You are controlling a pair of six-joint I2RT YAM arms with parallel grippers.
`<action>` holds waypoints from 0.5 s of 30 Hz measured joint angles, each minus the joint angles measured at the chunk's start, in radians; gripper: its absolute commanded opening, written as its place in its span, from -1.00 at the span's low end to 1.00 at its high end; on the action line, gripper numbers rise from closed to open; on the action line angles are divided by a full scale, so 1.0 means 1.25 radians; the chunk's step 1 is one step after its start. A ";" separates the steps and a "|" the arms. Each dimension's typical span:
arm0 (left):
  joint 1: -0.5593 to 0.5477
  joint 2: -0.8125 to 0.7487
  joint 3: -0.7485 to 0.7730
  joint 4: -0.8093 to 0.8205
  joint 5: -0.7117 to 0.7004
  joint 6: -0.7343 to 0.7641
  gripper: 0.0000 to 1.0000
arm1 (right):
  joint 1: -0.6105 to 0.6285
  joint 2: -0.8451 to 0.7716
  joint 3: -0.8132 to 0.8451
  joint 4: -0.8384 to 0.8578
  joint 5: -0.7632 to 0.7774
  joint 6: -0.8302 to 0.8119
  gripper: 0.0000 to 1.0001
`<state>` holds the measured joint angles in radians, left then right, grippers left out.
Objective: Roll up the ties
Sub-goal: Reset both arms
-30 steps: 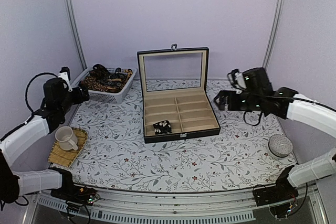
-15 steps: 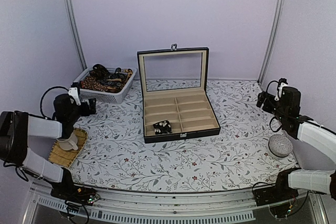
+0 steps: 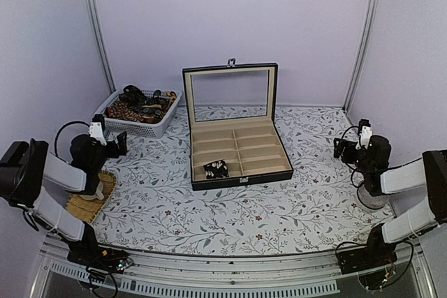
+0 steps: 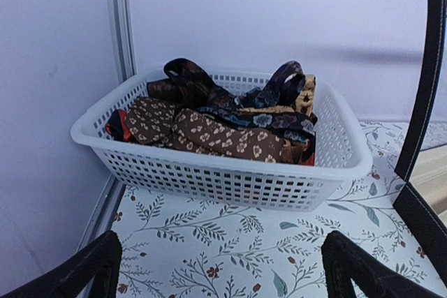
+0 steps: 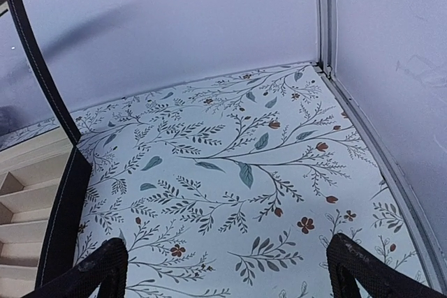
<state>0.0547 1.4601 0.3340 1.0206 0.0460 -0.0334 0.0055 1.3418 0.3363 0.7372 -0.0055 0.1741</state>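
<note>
Several ties lie piled in a white basket at the back left; the left wrist view shows them as brown and dark flower-print ties inside the basket. One rolled black tie with pale specks sits in the front-left compartment of the open box. My left gripper is low at the left, pointing at the basket and apart from it. It stands open and empty. Low at the right, my right gripper stands open and empty above the patterned cloth.
A bamboo mat lies under my left arm, whatever is on it hidden. A grey bowl sits partly behind my right arm. The box's raised lid shows at the edge of both wrist views.
Both arms have drawn back and dropped from raised, reaching poses to folded poses low at the table's sides. Both grippers stayed open. The rolled tie and basket have not moved.
</note>
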 measured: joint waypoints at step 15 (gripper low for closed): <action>-0.028 0.052 -0.091 0.180 -0.102 0.005 1.00 | -0.011 0.128 -0.063 0.353 0.000 -0.052 0.99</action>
<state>0.0200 1.5249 0.2207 1.2461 -0.0818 -0.0273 -0.0078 1.5017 0.2581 1.1790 -0.0055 0.1085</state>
